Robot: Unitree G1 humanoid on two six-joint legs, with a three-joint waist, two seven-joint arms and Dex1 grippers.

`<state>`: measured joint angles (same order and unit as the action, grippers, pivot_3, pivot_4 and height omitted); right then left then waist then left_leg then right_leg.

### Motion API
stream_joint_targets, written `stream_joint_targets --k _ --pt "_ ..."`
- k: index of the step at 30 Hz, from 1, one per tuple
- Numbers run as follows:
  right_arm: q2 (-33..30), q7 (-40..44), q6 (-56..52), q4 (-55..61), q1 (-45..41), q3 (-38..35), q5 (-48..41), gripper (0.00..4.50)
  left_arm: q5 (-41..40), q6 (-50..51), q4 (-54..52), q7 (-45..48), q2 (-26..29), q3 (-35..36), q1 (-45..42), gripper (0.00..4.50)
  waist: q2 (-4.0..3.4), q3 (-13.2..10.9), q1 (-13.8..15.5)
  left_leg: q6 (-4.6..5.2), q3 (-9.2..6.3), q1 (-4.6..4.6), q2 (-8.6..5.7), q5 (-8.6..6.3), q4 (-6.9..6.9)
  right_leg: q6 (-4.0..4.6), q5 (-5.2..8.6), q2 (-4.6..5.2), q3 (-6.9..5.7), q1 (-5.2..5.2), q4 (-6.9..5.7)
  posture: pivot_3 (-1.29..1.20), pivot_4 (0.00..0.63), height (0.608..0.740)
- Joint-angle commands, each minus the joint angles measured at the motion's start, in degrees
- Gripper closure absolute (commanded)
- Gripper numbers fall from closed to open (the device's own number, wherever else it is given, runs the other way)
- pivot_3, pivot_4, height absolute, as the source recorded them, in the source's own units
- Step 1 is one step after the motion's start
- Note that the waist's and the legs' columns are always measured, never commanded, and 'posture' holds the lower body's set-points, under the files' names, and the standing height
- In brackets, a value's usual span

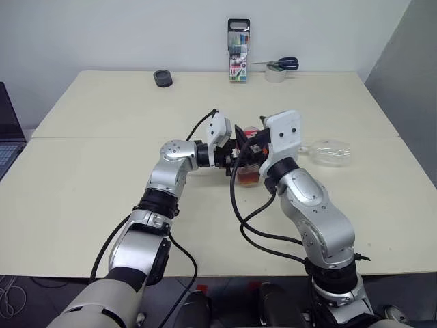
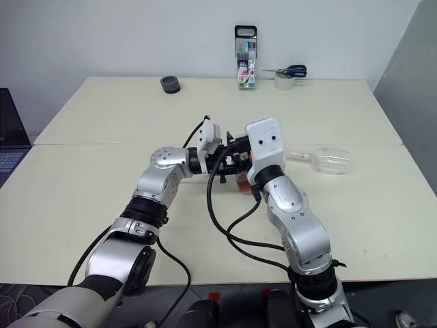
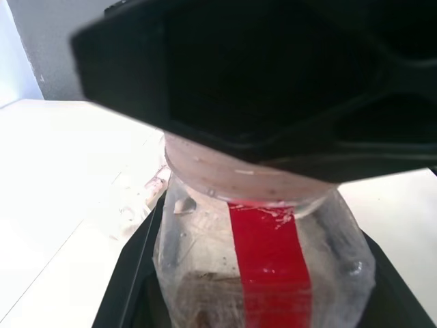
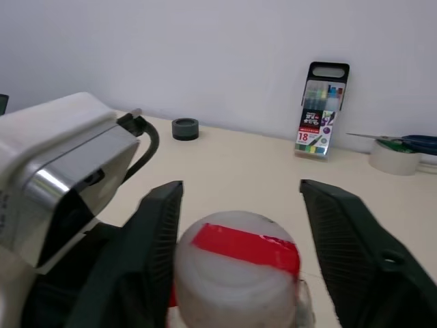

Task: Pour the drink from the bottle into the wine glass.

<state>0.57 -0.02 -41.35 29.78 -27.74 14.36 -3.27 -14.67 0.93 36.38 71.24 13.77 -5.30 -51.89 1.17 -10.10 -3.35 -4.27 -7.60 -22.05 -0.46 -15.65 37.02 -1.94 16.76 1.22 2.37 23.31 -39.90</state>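
My left pincer [image 1: 235, 154] pinches the bottle [image 3: 263, 263] upright over the worktop [image 1: 102, 171]. My right pincer [image 4: 239, 232] sits spread around its cap [image 4: 235, 270] — one finger each side. The glass [image 1: 328, 152] lies tipped beyond my right pincer.

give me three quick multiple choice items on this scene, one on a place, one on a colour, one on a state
1. Where does the clear stemmed wine glass lie?
A. on the table to the robot's right
B. beside the laptop
C. on the floor

2. What colour is the label strip on the small clear plastic bottle?
A. blue
B. red
C. green

3. How is the bottle's red-and-white screw cap?
A. lying on the table
B. on the bottle
C. inside the glass

Key: 1 A, it lies on its side right of the arms; 2 B, the left wrist view shows red; 3 B, it sits between the right gripper's fingers.
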Motion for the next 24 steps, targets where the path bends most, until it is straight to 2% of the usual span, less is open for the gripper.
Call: stream_joint_targets --k 1,6,8,13,17,19,21,24 --pt "0.4 -0.3 1.7 1.0 0.2 -0.4 1.1 2.65 -0.3 -0.8 -0.7 -0.1 0.2 0.7 -1.5 2.73 0.00 0.0 0.0 0.00 0.00 0.00 -0.01 0.00 0.00 0.00 0.00 0.00 0.00 0.00 0.00 0.00 0.150 0.740" --pt "0.3 1.3 1.9 1.1 1.1 -0.6 -0.4 2.64 -0.4 -0.7 -0.7 0.0 0.2 0.7 -1.4 2.73 0.00 0.0 0.0 0.01 -0.01 0.00 0.00 0.00 0.00 0.00 0.00 0.00 -0.01 0.00 0.00 0.00 0.150 0.740" --pt "-1.8 5.8 3.1 0.3 0.5 -0.8 -2.5 2.64 -0.5 -0.6 -0.5 0.5 0.4 0.6 -1.6 2.73 0.00 0.0 0.0 0.02 0.00 0.00 -0.01 -0.01 0.00 0.00 0.00 0.00 0.00 0.00 0.00 0.00 0.150 0.740" --pt "-18.7 41.8 10.5 -9.7 -7.4 -5.2 -17.8 2.64 -0.8 -1.0 -0.5 3.6 1.1 0.2 -2.0 2.74 -0.02 0.0 0.0 0.11 0.03 0.03 -0.04 -0.06 0.04 -0.01 0.00 0.01 -0.02 -0.09 0.05 0.00 0.150 0.740" --pt "-26.5 53.8 4.5 -18.5 -14.5 -7.8 -25.0 2.64 -1.0 -1.5 -0.9 4.5 1.3 0.4 -2.0 2.74 -0.06 -0.1 -0.1 0.12 0.04 0.07 0.00 -0.07 0.00 0.00 0.00 -0.04 -0.04 -0.11 0.06 0.00 0.150 0.740" --pt "-27.8 55.4 3.3 -18.3 -14.8 -7.7 -26.3 2.64 -1.0 -1.7 -1.0 4.2 1.3 0.5 -1.8 2.74 -0.06 -0.1 -0.1 0.12 0.02 0.06 0.02 -0.07 0.00 0.01 0.00 -0.04 -0.04 -0.10 0.05 0.00 0.150 0.740" --pt "-26.8 52.6 2.5 -17.7 -14.1 -9.3 -27.1 2.64 -1.1 -1.6 -1.4 3.9 1.3 0.6 -1.5 2.76 -0.06 -0.1 -0.2 0.12 0.01 0.06 0.02 -0.07 -0.01 0.01 0.00 -0.03 -0.04 -0.09 0.05 0.00 0.150 0.740" --pt "-26.2 47.6 2.9 -15.7 -13.0 -11.7 -25.6 1.60 -1.1 -1.3 -1.6 2.7 1.2 0.8 -1.2 2.76 -0.06 -0.1 -0.1 0.12 0.03 0.04 0.02 -0.06 0.00 0.01 0.00 -0.01 -0.01 -0.06 0.05 0.00 0.150 0.740"
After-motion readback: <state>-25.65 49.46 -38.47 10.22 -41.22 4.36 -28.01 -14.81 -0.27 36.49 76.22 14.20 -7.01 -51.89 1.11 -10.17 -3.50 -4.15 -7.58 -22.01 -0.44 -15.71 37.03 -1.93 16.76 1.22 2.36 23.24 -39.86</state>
